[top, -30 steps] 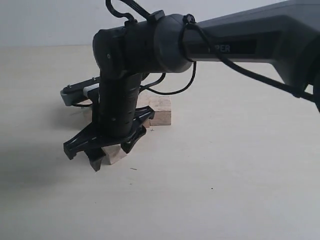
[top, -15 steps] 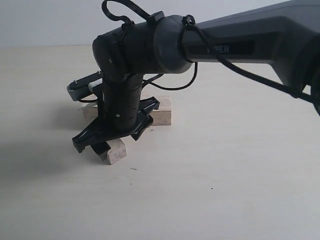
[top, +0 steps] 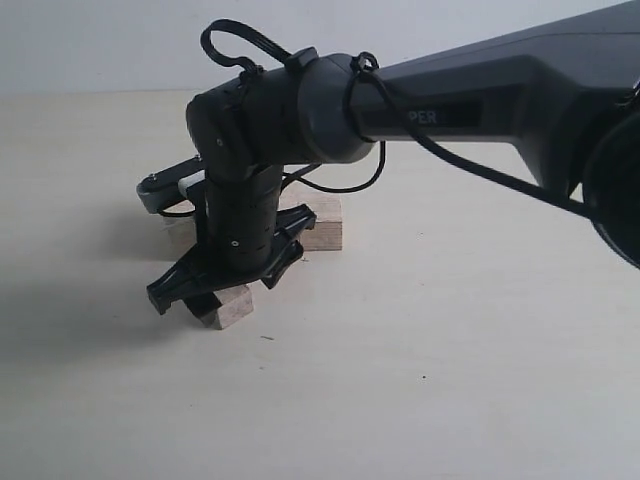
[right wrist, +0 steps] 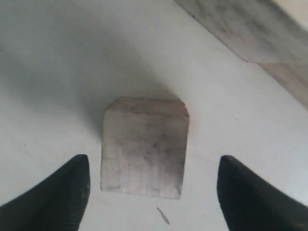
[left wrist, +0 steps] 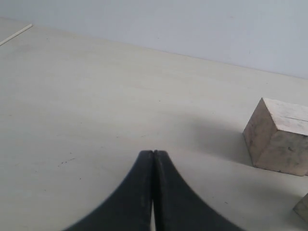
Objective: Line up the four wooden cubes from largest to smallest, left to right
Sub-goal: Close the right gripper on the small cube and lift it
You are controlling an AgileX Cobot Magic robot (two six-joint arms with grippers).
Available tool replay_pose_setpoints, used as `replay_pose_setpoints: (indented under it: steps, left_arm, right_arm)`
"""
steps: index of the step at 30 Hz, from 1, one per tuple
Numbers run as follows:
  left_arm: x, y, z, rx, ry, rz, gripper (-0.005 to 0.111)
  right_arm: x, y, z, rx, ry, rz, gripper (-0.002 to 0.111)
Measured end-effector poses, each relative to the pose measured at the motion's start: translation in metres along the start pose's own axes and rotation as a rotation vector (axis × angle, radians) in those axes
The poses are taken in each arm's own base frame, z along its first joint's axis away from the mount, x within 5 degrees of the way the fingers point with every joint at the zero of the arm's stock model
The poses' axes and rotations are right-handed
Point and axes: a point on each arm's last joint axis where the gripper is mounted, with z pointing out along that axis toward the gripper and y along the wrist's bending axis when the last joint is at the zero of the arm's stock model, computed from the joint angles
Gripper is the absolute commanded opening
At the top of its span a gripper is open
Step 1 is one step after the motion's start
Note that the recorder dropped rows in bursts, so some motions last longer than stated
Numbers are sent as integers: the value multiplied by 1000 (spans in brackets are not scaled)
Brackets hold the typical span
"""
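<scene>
My right gripper (top: 222, 296) hangs open just over a small wooden cube (top: 233, 306) that rests on the table. In the right wrist view that cube (right wrist: 144, 151) lies free between the two spread fingertips (right wrist: 77, 183), touching neither. Behind the arm stands a bigger cube (top: 322, 222); another cube (top: 180, 229) is mostly hidden by the arm. My left gripper (left wrist: 153, 153) is shut on nothing, high over bare table. The largest cube (left wrist: 279, 137), with a thin slit on top, stands off to one side of it, and a corner of another cube (left wrist: 303, 208) shows at the frame edge.
The pale tabletop (top: 450, 360) stretches bare to the right and front. The right arm's dark link (top: 480, 95) crosses the upper scene. Two bigger blocks (right wrist: 240, 29) lie beyond the small cube in the right wrist view.
The right gripper has opened a little wider and has come down a little toward the small cube, which still sits on the table.
</scene>
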Motion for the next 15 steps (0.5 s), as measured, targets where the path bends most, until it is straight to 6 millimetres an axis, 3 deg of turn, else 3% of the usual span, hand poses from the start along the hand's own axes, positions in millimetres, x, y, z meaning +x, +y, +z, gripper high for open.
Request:
replay_pose_setpoints:
  steps: [8, 12, 15]
  left_arm:
    - [0, 0, 0, 0, 0, 0, 0]
    - [0, 0, 0, 0, 0, 0, 0]
    - [0, 0, 0, 0, 0, 0, 0]
  right_arm:
    - [2, 0, 0, 3, 23, -1, 0]
    - [7, 0, -6, 11, 73, -14, 0]
    - [12, 1, -25, 12, 105, -51, 0]
